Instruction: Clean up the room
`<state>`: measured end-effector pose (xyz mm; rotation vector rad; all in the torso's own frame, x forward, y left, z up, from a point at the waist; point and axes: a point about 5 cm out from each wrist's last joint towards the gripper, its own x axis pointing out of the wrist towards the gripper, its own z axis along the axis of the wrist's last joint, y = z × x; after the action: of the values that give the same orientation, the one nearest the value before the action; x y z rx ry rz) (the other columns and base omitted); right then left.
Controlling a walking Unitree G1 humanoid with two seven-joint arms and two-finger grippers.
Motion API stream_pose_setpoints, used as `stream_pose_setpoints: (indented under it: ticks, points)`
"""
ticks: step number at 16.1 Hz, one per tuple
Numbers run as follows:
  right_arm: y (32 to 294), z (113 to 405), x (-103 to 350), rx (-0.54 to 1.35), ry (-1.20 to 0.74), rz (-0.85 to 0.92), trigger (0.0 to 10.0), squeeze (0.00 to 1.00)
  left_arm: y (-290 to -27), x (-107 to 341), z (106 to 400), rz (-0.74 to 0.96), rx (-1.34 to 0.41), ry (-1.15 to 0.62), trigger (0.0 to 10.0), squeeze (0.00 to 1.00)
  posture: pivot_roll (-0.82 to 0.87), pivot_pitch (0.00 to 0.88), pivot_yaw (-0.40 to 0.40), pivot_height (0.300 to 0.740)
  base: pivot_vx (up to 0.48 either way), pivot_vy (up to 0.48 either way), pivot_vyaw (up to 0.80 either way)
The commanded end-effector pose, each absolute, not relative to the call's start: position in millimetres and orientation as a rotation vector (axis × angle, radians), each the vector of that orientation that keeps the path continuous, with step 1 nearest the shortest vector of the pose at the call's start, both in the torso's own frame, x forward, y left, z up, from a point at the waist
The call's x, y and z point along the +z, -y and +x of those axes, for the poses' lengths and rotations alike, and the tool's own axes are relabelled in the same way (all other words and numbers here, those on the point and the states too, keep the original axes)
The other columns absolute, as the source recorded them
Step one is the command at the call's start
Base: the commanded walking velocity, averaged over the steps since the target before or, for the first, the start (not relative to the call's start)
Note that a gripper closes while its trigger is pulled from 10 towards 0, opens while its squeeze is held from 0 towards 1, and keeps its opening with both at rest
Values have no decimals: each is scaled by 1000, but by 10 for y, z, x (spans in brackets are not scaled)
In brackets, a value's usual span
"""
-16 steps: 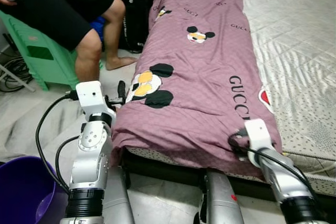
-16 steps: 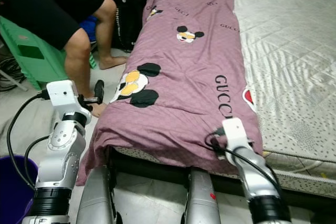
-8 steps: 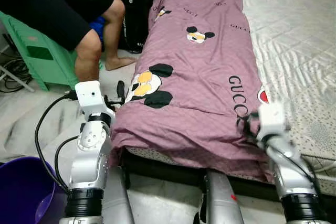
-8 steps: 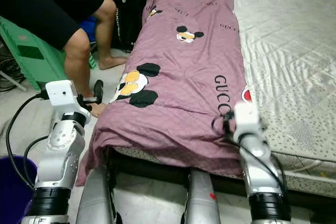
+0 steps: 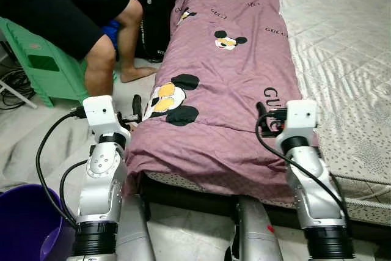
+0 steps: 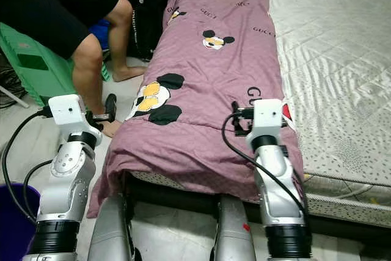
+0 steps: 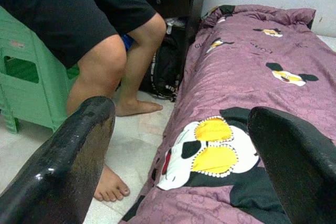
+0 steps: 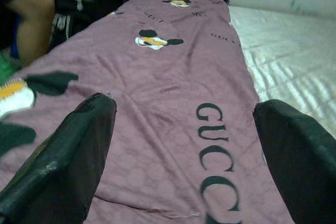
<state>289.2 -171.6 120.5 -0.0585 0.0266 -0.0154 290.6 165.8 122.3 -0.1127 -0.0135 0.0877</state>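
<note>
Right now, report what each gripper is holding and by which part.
Nothing is held. The left gripper is open beside the purple quilt's near corner; the right gripper is open above its near end, not touching it.

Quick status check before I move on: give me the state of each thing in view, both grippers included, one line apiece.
Left gripper: open, empty, raised beside the bed's near left corner.
Right gripper: open, empty, raised over the quilt.
Purple quilt: folded into a long strip along the bed's left side, near end hanging over the edge.
Mattress: bare to the right of the quilt.
Purple bucket: upright on the floor.
Person: seated on a green stool.
</note>
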Motion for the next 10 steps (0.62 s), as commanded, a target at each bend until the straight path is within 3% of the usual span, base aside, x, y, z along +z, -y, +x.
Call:
stream_pose_setpoints:
  ticks: [1,10]
  points:
    - [1672,2924,1297,-10,13,-2,10000,0,-1675,1259,2918,-104,84,30,10000,0,-87,0,42,543,0,0,0]
    - [1609,3079,1416,-13,68,-35,10000,0,-1598,1268,2967,-113,66,32,10000,0,-90,0,38,663,0,0,0]
